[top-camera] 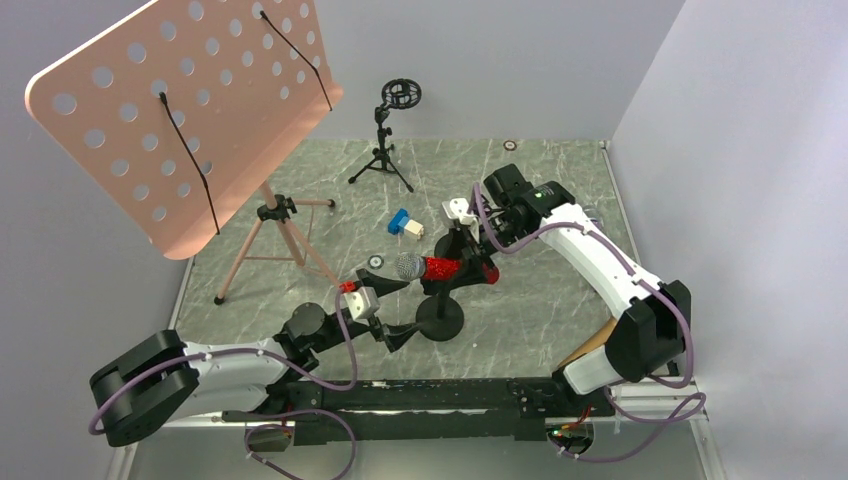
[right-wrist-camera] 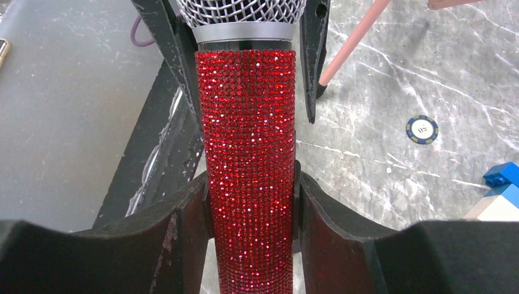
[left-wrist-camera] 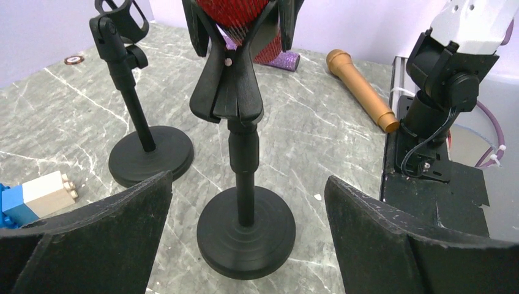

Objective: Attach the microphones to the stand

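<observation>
Two arms are in on this one, and the right arm [top-camera: 600, 262] is doing the work: it rises from its base at the near right, runs far and left over the desk [top-camera: 450, 165], then folds its wrist back down so the right claw [right-wrist-camera: 251, 202] comes in on the red glitter microphone [right-wrist-camera: 250, 141] from the tail end. That claw is clenched on the microphone, a pad pressed against each side of the sparkly barrel. The microphone lies roughly level in the forked clip [left-wrist-camera: 227, 86] of the desk stand [left-wrist-camera: 246, 229], up off the desk near its middle, long axis running left to right, silver grille [top-camera: 408, 266] pointing left and tail pointing right toward the right wrist. Over to the left arm [top-camera: 230, 370]: it stretches low from the near left toward the middle, and the left claw [left-wrist-camera: 248, 184] is released, jaws spread wide on either side of the stand's pole, touching nothing. A second stand [left-wrist-camera: 150, 156] stands close beside the first. The gold microphone [left-wrist-camera: 361, 89] lies flat on the desk beside the right arm's base, and the purple glitter microphone [left-wrist-camera: 286, 60] peeks out from behind the clip, mostly hidden, so which way it points I cannot tell.
</observation>
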Robot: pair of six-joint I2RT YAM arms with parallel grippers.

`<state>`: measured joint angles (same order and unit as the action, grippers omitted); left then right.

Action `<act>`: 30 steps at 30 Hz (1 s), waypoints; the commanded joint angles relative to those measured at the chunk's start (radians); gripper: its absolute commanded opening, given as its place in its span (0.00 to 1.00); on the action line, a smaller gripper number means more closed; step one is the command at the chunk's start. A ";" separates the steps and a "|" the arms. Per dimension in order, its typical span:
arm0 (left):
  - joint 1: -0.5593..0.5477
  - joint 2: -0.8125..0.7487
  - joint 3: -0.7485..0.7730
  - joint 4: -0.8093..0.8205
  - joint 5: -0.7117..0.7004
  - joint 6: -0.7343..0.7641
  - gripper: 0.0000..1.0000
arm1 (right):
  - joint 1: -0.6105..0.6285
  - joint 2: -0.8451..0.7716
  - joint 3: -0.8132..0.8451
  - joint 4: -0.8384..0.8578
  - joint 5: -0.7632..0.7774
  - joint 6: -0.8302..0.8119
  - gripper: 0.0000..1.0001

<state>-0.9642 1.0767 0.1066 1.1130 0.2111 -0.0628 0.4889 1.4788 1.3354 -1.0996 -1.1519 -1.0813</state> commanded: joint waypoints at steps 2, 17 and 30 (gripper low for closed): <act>-0.005 -0.046 0.001 -0.017 -0.006 0.024 0.98 | 0.006 -0.060 0.016 0.010 -0.007 0.004 0.31; -0.005 -0.101 -0.006 -0.060 -0.006 0.041 0.98 | -0.223 -0.216 0.039 -0.189 0.020 -0.061 0.30; -0.006 -0.154 -0.008 -0.086 -0.002 0.045 0.98 | -0.606 -0.076 0.261 -0.287 0.112 -0.127 0.30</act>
<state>-0.9649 0.9615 0.1009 1.0199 0.2081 -0.0273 0.0093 1.3453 1.4746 -1.3880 -0.9993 -1.1423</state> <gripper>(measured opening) 0.978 0.523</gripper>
